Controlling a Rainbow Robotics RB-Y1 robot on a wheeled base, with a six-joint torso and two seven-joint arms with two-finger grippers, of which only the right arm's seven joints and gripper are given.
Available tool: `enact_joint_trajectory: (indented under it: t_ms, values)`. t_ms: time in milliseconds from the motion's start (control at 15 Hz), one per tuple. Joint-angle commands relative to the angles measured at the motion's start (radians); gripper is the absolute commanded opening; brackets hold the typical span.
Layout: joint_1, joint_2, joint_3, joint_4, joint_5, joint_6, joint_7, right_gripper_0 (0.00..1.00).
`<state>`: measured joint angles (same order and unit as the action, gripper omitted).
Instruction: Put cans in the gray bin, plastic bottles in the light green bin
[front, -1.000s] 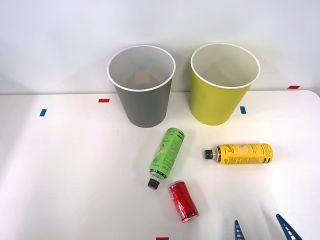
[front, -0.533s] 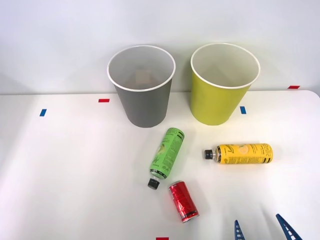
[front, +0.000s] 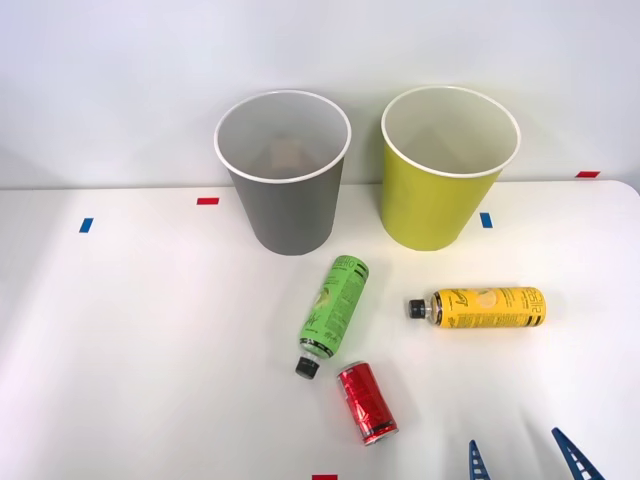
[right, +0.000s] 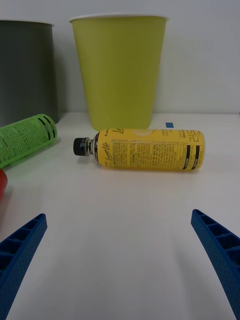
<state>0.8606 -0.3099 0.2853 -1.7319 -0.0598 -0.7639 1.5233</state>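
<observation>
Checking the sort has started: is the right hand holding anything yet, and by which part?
Nothing is held. The right hand is open, short of the yellow bottle lying on the table.

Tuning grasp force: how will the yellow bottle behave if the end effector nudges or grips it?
The yellow bottle lies on its side on the smooth white table, so a nudge across its length would probably roll it. Its round, glossy label may slip between the open right end effector fingers. It is likely a thin plastic wall that gives under squeeze.

White table (front: 120, 330) — bins (front: 284, 170), bottles (front: 334, 313), can (front: 366, 402)
</observation>
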Motion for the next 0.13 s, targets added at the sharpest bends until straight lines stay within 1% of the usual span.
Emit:
enact_joint_trajectory:
  t_ms: [67,133]
  values:
    - [0.000,0.000,0.000,0.000,0.000,0.000,0.000,1.00]
    - [0.000,0.000,0.000,0.000,0.000,0.000,0.000,1.00]
